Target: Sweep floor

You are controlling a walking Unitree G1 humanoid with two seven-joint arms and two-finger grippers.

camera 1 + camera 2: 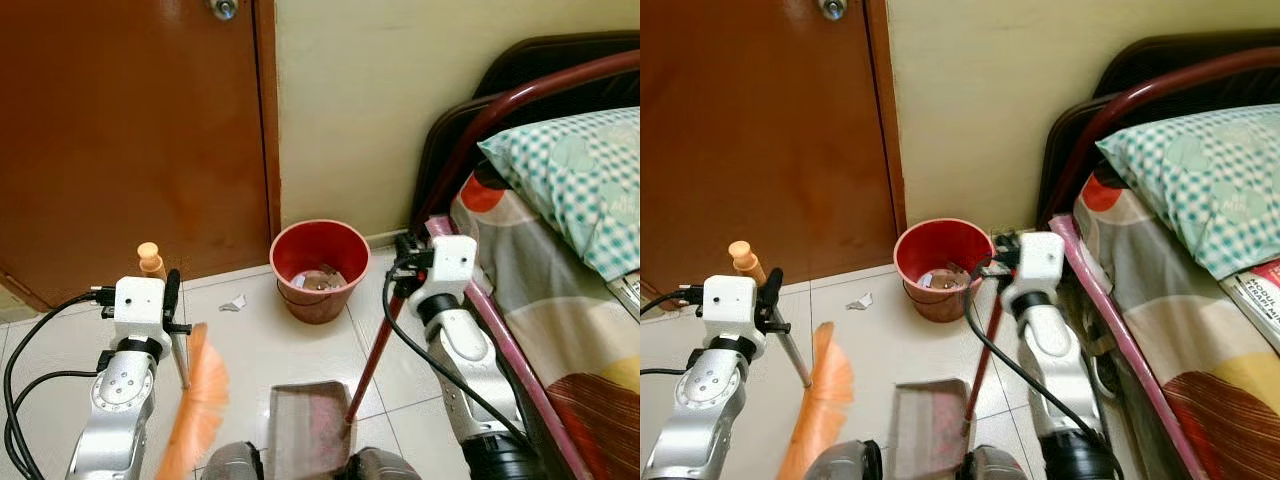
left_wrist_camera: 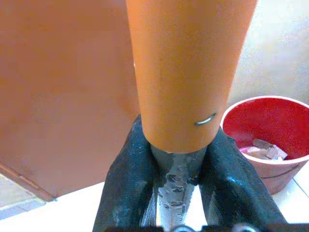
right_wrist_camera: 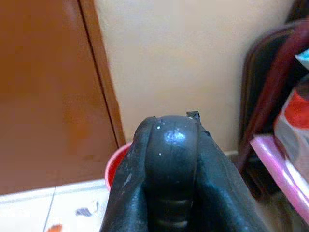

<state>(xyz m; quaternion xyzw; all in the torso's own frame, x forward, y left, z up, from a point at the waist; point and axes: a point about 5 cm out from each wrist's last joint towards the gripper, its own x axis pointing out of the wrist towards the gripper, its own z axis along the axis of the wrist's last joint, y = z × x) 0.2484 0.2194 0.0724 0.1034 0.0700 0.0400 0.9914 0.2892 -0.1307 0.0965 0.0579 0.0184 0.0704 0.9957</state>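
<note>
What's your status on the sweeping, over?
Left gripper shut on broom. Right gripper shut on dustpan handle. Paper scrap on floor, near red bucket. Nothing blocking.

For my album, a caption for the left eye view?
Robot holding orange broom and red-handled dustpan near a red bucket.

The floor (image 1: 270,340) is pale tile with thin dark grout lines. A red bucket (image 1: 320,268) stands on it close to the wall, beside the brown door (scraps lie inside the bucket). A small crumpled bit of white paper (image 1: 233,302) lies on the tile just left of the bucket. Nearer the robot, a dustpan (image 1: 310,425) rests on the floor.
</note>
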